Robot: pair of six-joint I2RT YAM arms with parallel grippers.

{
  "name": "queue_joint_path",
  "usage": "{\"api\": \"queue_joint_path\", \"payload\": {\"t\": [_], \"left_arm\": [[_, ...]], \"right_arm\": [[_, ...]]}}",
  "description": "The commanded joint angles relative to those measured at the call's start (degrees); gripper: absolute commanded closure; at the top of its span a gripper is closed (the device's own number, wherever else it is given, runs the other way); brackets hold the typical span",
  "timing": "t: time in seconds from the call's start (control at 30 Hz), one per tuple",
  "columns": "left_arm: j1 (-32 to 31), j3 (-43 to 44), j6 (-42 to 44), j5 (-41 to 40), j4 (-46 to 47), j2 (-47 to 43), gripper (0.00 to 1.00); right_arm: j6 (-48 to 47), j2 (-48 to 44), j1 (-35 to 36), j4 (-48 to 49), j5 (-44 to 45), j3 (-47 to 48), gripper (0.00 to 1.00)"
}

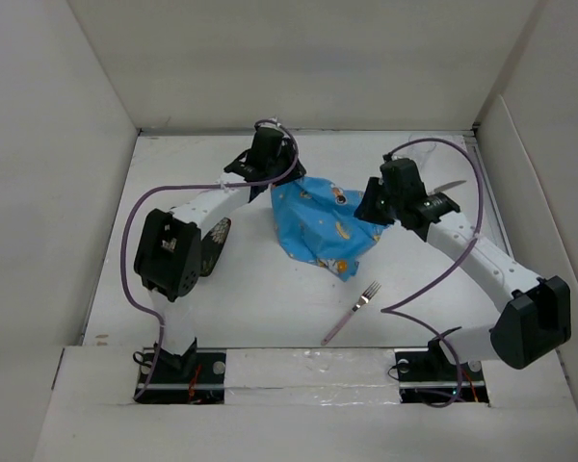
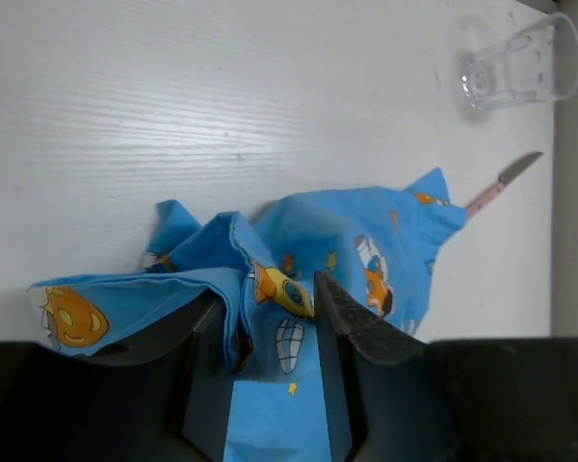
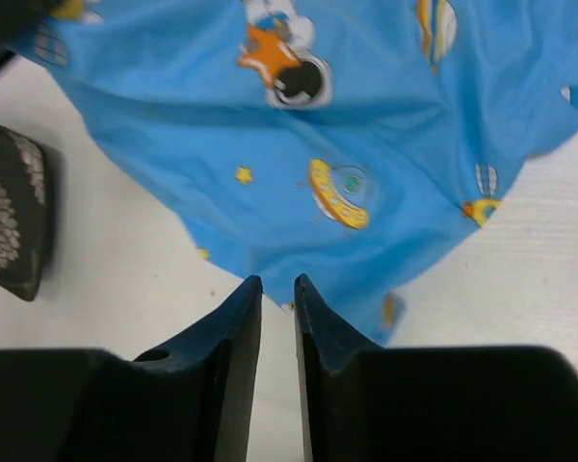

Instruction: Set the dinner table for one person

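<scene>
The blue cartoon-printed placemat (image 1: 318, 226) lies bunched and partly lifted on the white dinner table (image 1: 260, 298), between my two grippers. My left gripper (image 1: 274, 185) is at its far left corner. In the left wrist view the gripper (image 2: 270, 298) is opening around a fold of the placemat (image 2: 366, 231), which drapes over one finger. My right gripper (image 1: 370, 214) is at the cloth's right edge. In the right wrist view its jaws (image 3: 277, 284) stand a narrow slit apart and hold nothing.
A fork with a pink handle (image 1: 352, 313) lies near the front middle. A knife (image 1: 451, 187) lies at the back right, and it shows in the left wrist view (image 2: 501, 183) near a clear glass (image 2: 520, 67). A dark flower-patterned plate (image 1: 215, 245) sits under my left arm.
</scene>
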Motion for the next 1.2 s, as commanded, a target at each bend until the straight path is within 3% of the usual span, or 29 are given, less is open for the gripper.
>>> {"api": "queue_joint_path", "payload": {"t": [0.0, 0.03, 0.13, 0.2, 0.3, 0.47, 0.5, 0.57, 0.73, 1.07, 1.13, 1.17], "left_arm": [[0.65, 1.73, 4.10, -3.36, -0.12, -3.91, 0.68], [0.65, 0.33, 4.53, -3.89, -0.03, -5.49, 0.63], [2.22, -2.30, 4.80, -6.10, -0.12, -7.95, 0.59], [3.45, -3.11, 4.71, -6.70, -1.43, -8.40, 0.58], [3.46, -3.64, 7.17, -12.05, -4.77, -9.98, 0.47], [-0.57, -8.99, 11.56, -19.45, -6.62, -17.18, 0.55], [-1.28, -10.48, 12.00, -18.85, -6.62, -17.80, 0.61], [-2.51, -14.44, 10.87, -14.65, -8.37, -18.51, 0.62], [-3.74, -25.76, 4.72, -6.37, -7.43, -16.84, 0.53], [-5.15, -25.26, 4.62, -3.46, -6.71, -7.27, 0.42], [-5.68, -24.03, 4.71, -3.72, -5.84, -4.73, 0.43], [-5.68, -23.51, 4.89, -3.90, -5.65, -3.58, 0.52]], "right_arm": [[2.43, -2.27, -0.73, 1.04, 2.65, -3.75, 0.69], [2.71, -2.54, -0.73, 0.86, 2.83, -4.63, 0.59], [4.38, -3.59, -0.73, 0.51, 2.13, -8.49, 0.45], [5.25, -4.12, -0.73, 1.38, -0.40, -10.52, 0.43], [6.57, -4.04, -0.73, 3.57, -1.04, -13.87, 0.41], [6.84, 2.37, -2.05, 5.43, -1.04, -11.95, 0.41], [6.84, 3.78, -2.66, 5.52, -0.25, -11.16, 0.42], [6.84, 7.72, -3.28, 6.04, -0.59, -9.92, 0.42], [7.37, 13.01, -6.18, 6.84, -0.86, -7.02, 0.44], [7.37, 15.13, -6.71, 9.37, -1.12, -7.01, 0.55], [7.28, 15.21, -6.71, 9.74, -1.12, -7.28, 0.61], [7.19, 15.82, -6.71, 9.74, -2.78, -7.28, 0.65]]}}
